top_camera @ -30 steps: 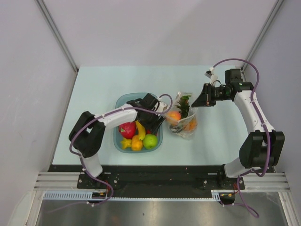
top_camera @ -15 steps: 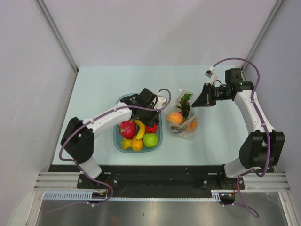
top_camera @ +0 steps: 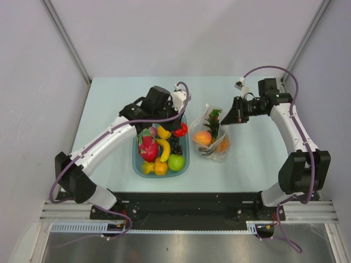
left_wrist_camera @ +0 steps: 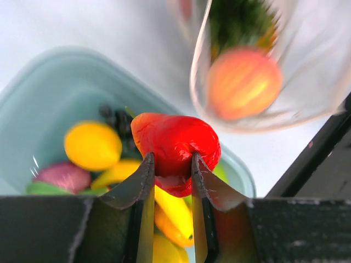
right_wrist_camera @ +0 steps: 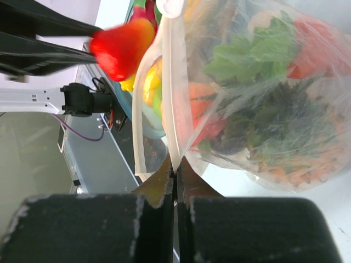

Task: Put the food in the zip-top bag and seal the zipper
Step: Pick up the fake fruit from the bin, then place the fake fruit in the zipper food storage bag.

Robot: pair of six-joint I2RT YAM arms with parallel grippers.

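My left gripper (left_wrist_camera: 171, 164) is shut on a red toy pepper (left_wrist_camera: 174, 145) and holds it above the tray's far right corner, left of the bag; the pepper also shows in the top view (top_camera: 180, 130). The clear zip-top bag (top_camera: 214, 137) stands open on the table and holds a peach (top_camera: 203, 136), a pineapple with a green crown (top_camera: 215, 121) and other pieces. My right gripper (right_wrist_camera: 176, 167) is shut on the bag's mouth edge, on the white zipper strip (right_wrist_camera: 171, 98), and holds it up. In the top view the right gripper (top_camera: 227, 118) is at the bag's upper right.
The translucent blue tray (top_camera: 140, 117) holds a pink dragon fruit (top_camera: 147, 148), a banana (top_camera: 164, 149), a green apple (top_camera: 176, 162), dark grapes (top_camera: 175, 144) and orange and yellow pieces. The table's black front rail (top_camera: 186, 201) lies below.
My left gripper has lifted the red pepper out of the tray and swung up and back, with the arm stretched further. The right gripper still holds the bag's edge.
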